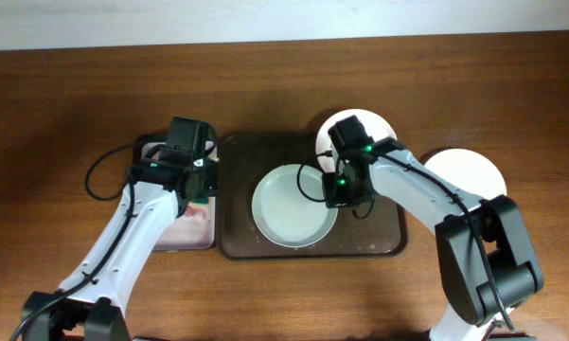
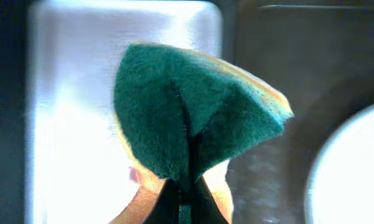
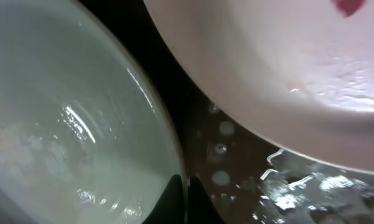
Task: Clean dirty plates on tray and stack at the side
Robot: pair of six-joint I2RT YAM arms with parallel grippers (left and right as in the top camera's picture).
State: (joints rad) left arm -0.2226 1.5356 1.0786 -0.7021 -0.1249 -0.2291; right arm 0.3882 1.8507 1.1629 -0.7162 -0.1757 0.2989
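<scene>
A pale green-white plate (image 1: 293,206) lies on the dark brown tray (image 1: 241,237). My right gripper (image 1: 339,189) is shut on its right rim; in the right wrist view the fingers (image 3: 174,199) pinch the edge of this plate (image 3: 68,124). Just behind sits a white plate (image 1: 388,125) with a red sauce mark (image 3: 348,6), partly hidden by my right arm. Another white plate (image 1: 473,170) rests on the table to the right of the tray. My left gripper (image 1: 197,185) is shut on a folded green sponge (image 2: 193,118), held over the small sponge tray (image 2: 81,93).
The sponge tray (image 1: 189,232) sits against the left side of the brown tray. The brown tray's floor (image 3: 236,174) is wet with droplets. Bare wooden table (image 1: 57,114) stretches to the left and along the back.
</scene>
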